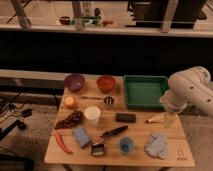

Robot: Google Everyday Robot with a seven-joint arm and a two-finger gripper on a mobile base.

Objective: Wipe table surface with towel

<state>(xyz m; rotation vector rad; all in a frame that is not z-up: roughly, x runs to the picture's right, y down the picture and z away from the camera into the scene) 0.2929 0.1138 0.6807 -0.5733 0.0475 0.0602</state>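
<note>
The table (140, 131) is a small one with a light wooden top, crowded with items. Near its front right corner the towel (156, 145) lies as a crumpled pale blue-grey cloth. My white arm reaches in from the right. My gripper (169, 119) hangs pointing down over the table's right edge, just behind the towel and apart from it. Its fingers look open, with nothing between them.
A green tray (145, 91) stands at the back right, with a purple bowl (74, 81) and an orange bowl (106, 82) at the back left. White cup (92, 114), blue cup (126, 145), blue sponge (81, 136), black block (125, 117), grapes (70, 120) and red chili (62, 142) fill the middle and left. A dark counter (100, 30) runs behind.
</note>
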